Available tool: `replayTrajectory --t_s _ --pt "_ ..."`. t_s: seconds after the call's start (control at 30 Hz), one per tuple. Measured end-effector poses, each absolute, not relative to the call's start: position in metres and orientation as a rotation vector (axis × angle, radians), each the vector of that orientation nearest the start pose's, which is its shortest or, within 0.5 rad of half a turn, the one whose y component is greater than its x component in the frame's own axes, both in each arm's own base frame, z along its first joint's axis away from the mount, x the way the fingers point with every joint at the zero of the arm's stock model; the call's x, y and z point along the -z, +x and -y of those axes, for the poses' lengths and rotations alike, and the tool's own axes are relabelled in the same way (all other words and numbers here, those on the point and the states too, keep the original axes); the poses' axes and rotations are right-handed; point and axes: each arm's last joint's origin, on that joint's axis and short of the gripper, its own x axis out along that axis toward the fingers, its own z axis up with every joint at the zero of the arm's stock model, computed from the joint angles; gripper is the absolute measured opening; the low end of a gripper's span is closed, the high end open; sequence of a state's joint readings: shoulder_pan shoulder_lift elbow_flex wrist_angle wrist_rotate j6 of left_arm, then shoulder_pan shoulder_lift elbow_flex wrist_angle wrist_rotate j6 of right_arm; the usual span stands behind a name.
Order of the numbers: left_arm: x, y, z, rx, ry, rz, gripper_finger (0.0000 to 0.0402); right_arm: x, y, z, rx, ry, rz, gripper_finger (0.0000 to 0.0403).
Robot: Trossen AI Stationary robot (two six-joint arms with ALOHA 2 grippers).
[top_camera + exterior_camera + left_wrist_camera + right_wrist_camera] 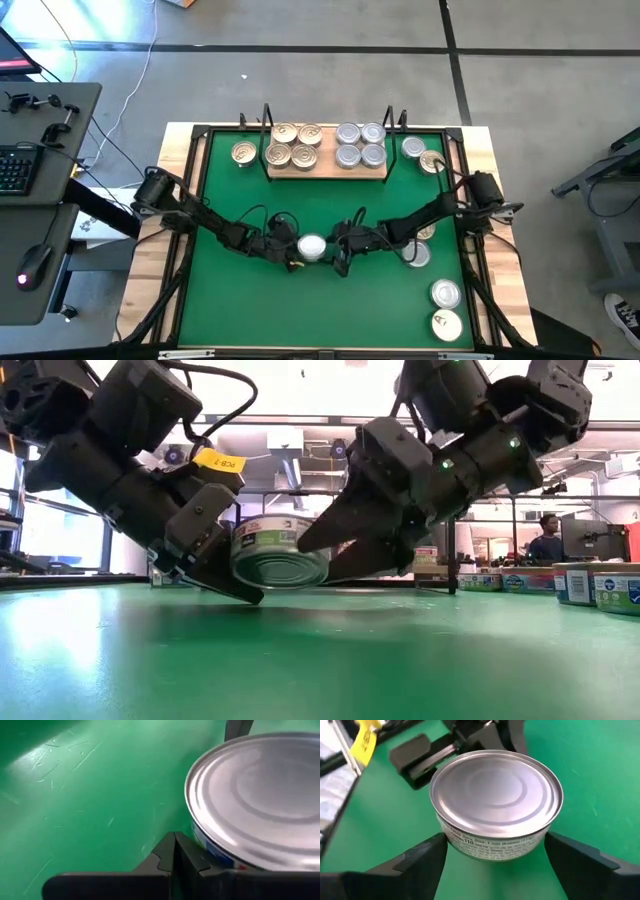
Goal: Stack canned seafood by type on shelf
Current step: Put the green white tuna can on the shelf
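Two grippers meet at one silver tin (311, 247) in your high view, near the middle of the mat (230, 300). The left gripper (287, 252) comes in from the left, the right gripper (338, 254) from the right, and the tin sits between them. On the shelf (325, 165) at the far edge you can see four gold-lidded tins on the left and four silver ones on the right; more tins lie loose on the mat beside the shelf ends and down the right side. From this height you cannot judge how either pair of jaws stands.

Your low view shows the tin (281, 553) tilted, its underside facing you. The left gripper (215, 565) touches its left side; the right gripper (345, 550) reaches its right side, and its body hides the tin's right edge. A person sits far off in the room.

Your left wrist view shows the fingers (175, 860) pressed together, shut on nothing, with the tin (255, 795) just beside them and cut off by the frame.

Your right wrist view shows the tin (496, 800) lying between the two fingers (420, 857), which stand wide apart on either side. You cannot tell whether the pads touch its wall. The left gripper (470, 740) is behind the tin, partly hidden.
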State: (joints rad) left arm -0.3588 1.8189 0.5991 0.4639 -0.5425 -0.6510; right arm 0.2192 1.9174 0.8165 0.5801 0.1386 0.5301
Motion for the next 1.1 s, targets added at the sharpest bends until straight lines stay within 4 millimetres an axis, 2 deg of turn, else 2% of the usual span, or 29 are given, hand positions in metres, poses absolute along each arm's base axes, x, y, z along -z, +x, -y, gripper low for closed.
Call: replayTrajectory --t_s 0.23,0.43,0.6,0.77,0.93,1.03,1.1 --pt "-0.089 0.278 0.09 -0.355 -0.301 -0.619 0.0 -0.115 0.345 -0.072 0.115 0.504 -0.587 0.0323" --pt "-0.098 0.261 0.091 -0.377 -0.259 -0.768 0.0 -0.109 0.34 -0.069 0.162 0.509 -0.659 0.0323" --pt "-0.111 0.247 0.095 -0.312 -0.143 -0.831 0.0 -0.109 0.34 -0.07 0.146 0.511 -0.668 0.0323" --pt "-0.132 0.244 0.103 -0.218 0.018 -0.754 0.0015 -0.108 0.34 -0.071 0.107 0.427 -0.68 0.0323" --pt "-0.147 0.254 0.094 -0.281 -0.003 -0.608 0.0047 -0.108 0.339 -0.075 0.09 0.397 -0.683 0.0323" --pt "-0.14 0.262 0.085 -0.232 -0.054 -0.649 0.0045 -0.108 0.338 -0.078 0.103 0.389 -0.676 0.0323" --pt "-0.133 0.263 0.079 -0.262 -0.075 -0.682 0.0035 -0.108 0.337 -0.08 0.101 0.393 -0.678 0.0323"
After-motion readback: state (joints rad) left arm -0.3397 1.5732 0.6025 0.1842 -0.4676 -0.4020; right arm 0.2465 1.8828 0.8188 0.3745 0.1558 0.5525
